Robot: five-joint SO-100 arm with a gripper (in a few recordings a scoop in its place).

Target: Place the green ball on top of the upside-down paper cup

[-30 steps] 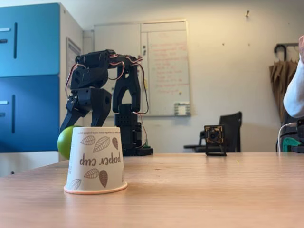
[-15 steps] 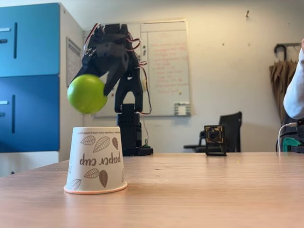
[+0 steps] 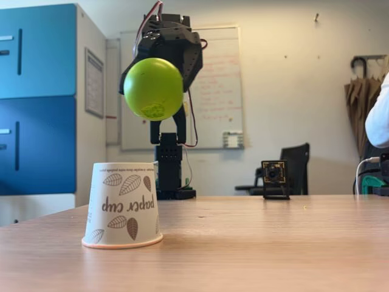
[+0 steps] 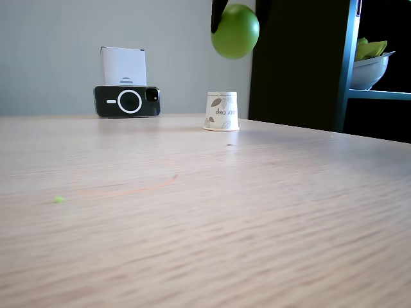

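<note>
jaws (image 3: pixel 155 73) of your black arm are closed around the green ball (image 3: pixel 153 89), holding it in the air with black fingers showing on either side of it in both fixed views. the green ball (image 4: pixel 235 31) hangs well clear of the tabletop (image 3: pixel 255 243), above the upside-down paper cup (image 3: pixel 122 204) and offset to the right of it in both views, not touching it. the cup (image 4: pixel 221 111) stands rim down on the tabletop, its narrow end up and bare, its brown lettering inverted. a small camera module (image 3: pixel 275 178) stands farther back on the tabletop. a phone (image 4: pixel 127 101) is propped on its side behind the cup. a person's sleeve (image 3: pixel 378 118) shows at the right edge.
</note>
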